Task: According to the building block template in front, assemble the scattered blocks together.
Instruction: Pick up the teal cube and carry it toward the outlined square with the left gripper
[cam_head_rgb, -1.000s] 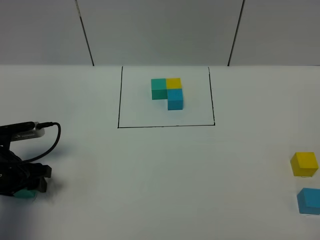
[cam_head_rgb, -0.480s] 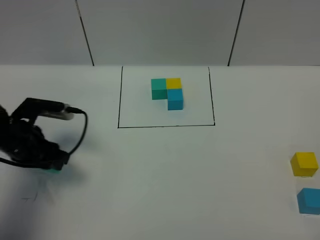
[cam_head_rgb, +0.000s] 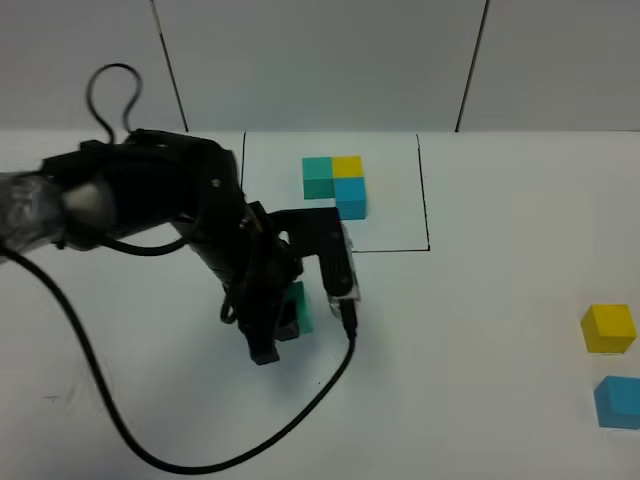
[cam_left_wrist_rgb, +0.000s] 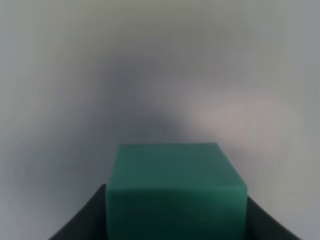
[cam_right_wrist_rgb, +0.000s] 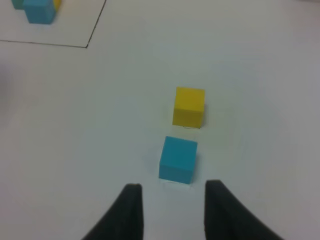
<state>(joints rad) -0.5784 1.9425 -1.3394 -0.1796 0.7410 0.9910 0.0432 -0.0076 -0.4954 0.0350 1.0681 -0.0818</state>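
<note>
The template (cam_head_rgb: 335, 183) is a teal-green, yellow and sky-blue cluster inside a black drawn rectangle at the back centre. My left gripper (cam_head_rgb: 285, 318) is shut on the loose teal-green cube (cam_head_rgb: 298, 308) and holds it in front of the rectangle; the cube shows at the bottom centre of the left wrist view (cam_left_wrist_rgb: 176, 192). The loose yellow cube (cam_head_rgb: 608, 328) and sky-blue cube (cam_head_rgb: 617, 401) lie at the far right. In the right wrist view my right gripper (cam_right_wrist_rgb: 170, 205) is open, just short of the sky-blue cube (cam_right_wrist_rgb: 178, 159), with the yellow cube (cam_right_wrist_rgb: 189, 106) beyond it.
The left arm's black cable (cam_head_rgb: 200, 460) loops over the table in front of the arm. A corner of the black rectangle (cam_right_wrist_rgb: 87, 46) shows in the right wrist view. Grey wall panels (cam_head_rgb: 320, 60) stand behind the table.
My left arm has swung from the table's left edge to the middle, carrying the teal-green cube to just in front of the rectangle. The yellow and sky-blue cubes have not moved.
</note>
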